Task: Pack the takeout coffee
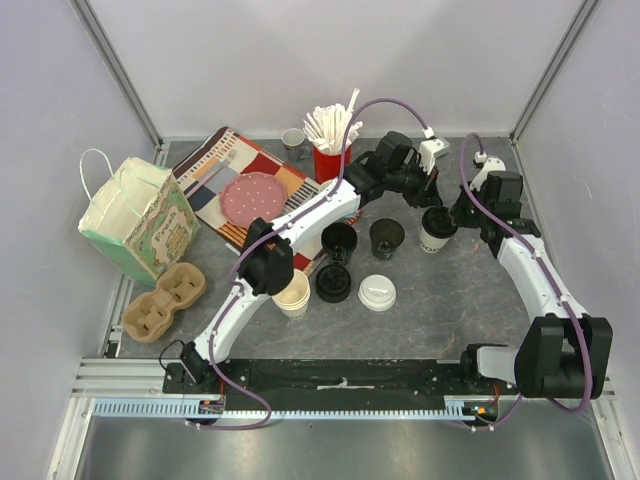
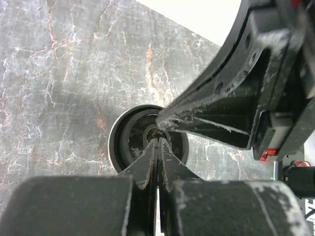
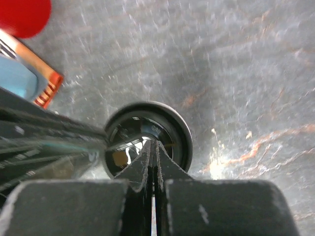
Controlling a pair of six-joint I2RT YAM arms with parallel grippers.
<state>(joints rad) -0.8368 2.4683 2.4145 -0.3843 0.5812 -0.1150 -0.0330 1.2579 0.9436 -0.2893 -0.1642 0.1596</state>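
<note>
**Inspector:** Position of the coffee?

**Assessor:** One cup (image 1: 435, 240) stood on the bench (image 1: 450, 300), right of centre. Its top was dark-rimmed, apparently lidded in black. A second cup (image 1: 387, 238) stood just beside it, open and empty. A white lid (image 1: 377, 292) lay loose nearer the arms. The carrier (image 1: 165, 300) and bag (image 1: 135, 215) were close together, at the left.

**Inspector:** Jaws?

**Assessor:** The left gripper (image 2: 157, 142) and right gripper (image 3: 152, 143) each had jaws pressed together with nothing between them, tips over the first cup's top. Whether they touched it could not be told.

**Inspector:** Handling?

**Assessor:** In my judgement, a thin paper wall and a light shell carrying liquid. It would crush and slop if squeezed hard, and the plastic lid looked slippery and liable to pop off. I recommended gripping across the wall below the rim, with moderate pressure, keeping the cup upright.
</note>
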